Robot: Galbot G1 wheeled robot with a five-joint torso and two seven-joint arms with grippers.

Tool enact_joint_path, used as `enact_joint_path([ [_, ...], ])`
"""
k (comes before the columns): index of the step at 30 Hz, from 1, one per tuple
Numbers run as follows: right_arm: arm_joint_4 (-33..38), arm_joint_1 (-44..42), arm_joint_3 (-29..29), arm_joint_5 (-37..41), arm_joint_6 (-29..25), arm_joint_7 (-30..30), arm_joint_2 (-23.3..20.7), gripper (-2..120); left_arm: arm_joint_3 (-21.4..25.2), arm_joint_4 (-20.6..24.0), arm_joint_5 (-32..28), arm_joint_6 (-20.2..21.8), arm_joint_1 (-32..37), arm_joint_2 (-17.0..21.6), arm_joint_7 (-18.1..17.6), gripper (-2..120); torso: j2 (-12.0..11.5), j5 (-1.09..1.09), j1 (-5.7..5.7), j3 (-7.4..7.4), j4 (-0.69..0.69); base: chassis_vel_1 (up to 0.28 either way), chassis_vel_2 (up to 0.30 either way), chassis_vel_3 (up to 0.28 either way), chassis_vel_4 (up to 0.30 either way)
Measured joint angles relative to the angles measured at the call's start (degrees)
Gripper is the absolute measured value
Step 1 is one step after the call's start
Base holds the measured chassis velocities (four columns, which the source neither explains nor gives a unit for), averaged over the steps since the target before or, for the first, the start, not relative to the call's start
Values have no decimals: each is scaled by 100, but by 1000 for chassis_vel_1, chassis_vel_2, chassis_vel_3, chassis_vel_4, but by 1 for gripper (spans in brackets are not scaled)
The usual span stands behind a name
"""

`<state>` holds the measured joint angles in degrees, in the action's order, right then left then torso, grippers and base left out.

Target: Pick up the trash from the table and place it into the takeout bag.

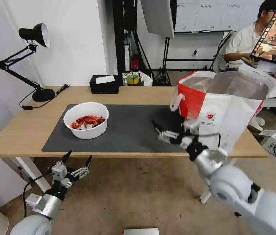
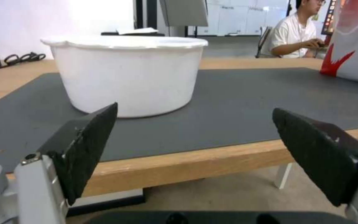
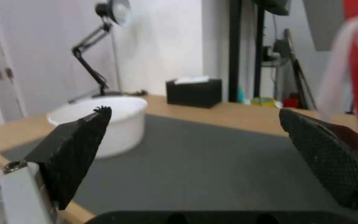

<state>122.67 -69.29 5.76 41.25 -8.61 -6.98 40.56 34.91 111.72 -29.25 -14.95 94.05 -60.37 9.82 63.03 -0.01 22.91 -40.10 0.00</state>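
Your tabletop (image 1: 20,130) carries 1 piece of trash: the white bowl (image 1: 86,124) of crayfish shells, left on the grey mat (image 1: 128,130). The takeout bag (image 1: 222,107) stands open at the right end; its contents are hidden. Right pincer (image 1: 159,130) hovers beside the bag, jaws apart, empty. Left pincer (image 1: 78,157) waits below the front edge, jaws apart, facing the bowl.

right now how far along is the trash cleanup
Done: can't tell what's already inside the takeout bag. In hand: nothing; left gripper open below the table edge, right gripper open beside the bag. Left: the bowl of crayfish shells sits on the mat.
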Motion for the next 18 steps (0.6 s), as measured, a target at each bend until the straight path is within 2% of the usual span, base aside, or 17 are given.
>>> enact_joint_path([
  [6, -240, -1198, 324, -766, -321, -188, 389, 100, 0, -26, -1, -40, 42, -49, 69, 100, 0, 1, 1, 0, 0, 0, 0, 0, 0],
  [18, -397, -2180, 498, -1294, -434, -455, 726, 100, 17, -72, 38, -112, 139, -125, 156, 100, 0, 1, 0, 0, 0, 0, 0, 0, 0],
])
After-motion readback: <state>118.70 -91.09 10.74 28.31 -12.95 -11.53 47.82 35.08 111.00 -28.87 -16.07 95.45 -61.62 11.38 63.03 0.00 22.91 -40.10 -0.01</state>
